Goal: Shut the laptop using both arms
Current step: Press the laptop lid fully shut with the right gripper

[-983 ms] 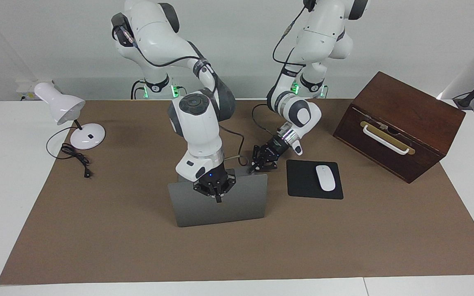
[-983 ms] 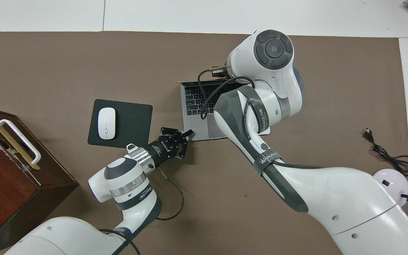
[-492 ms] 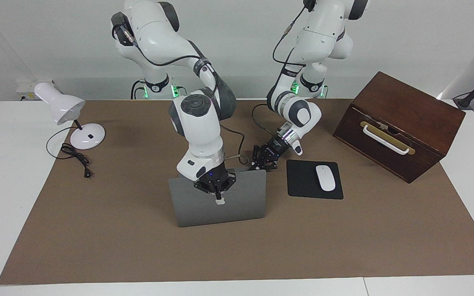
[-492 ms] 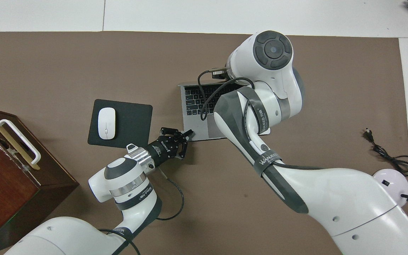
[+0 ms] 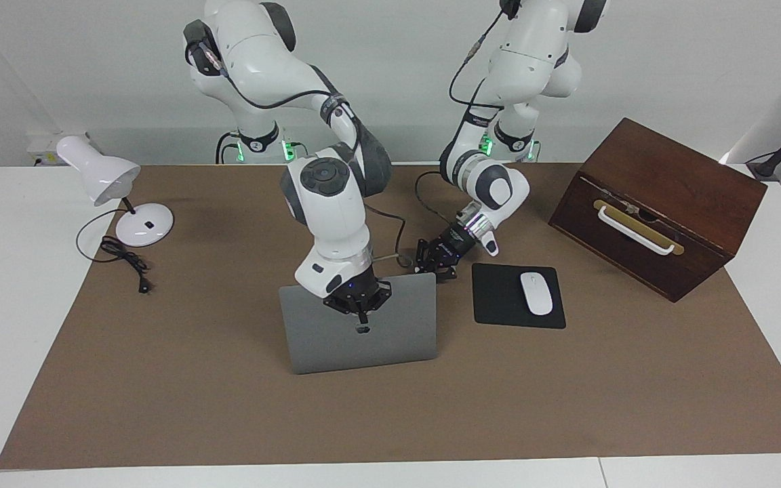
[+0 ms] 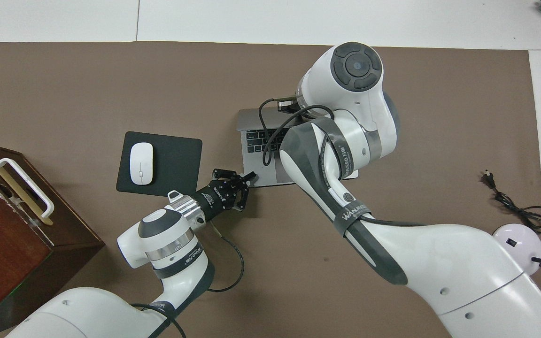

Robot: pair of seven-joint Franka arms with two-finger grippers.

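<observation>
The silver-grey laptop (image 5: 390, 335) stands partly open in the middle of the brown mat, its lid tilted over the keyboard. In the overhead view the lid (image 6: 251, 119) covers the top key rows of the deck (image 6: 257, 164). My right gripper (image 5: 361, 314) points down with its tips together against the lid's outer face, just above the apple logo (image 5: 362, 330); its own arm hides it in the overhead view. My left gripper (image 5: 435, 263) rests at the deck's corner nearest the robots, toward the left arm's end, and also shows in the overhead view (image 6: 248, 179).
A black mouse pad (image 5: 499, 298) with a white mouse (image 5: 535, 293) lies beside the laptop toward the left arm's end. A dark wooden box (image 5: 655, 196) stands past it. A white desk lamp (image 5: 116, 186) and its cord (image 5: 126, 261) are at the right arm's end.
The lid has tipped further over the keyboard toward the robots, and my right gripper has moved with it. The apple logo has come into sight. My left gripper has stayed put.
</observation>
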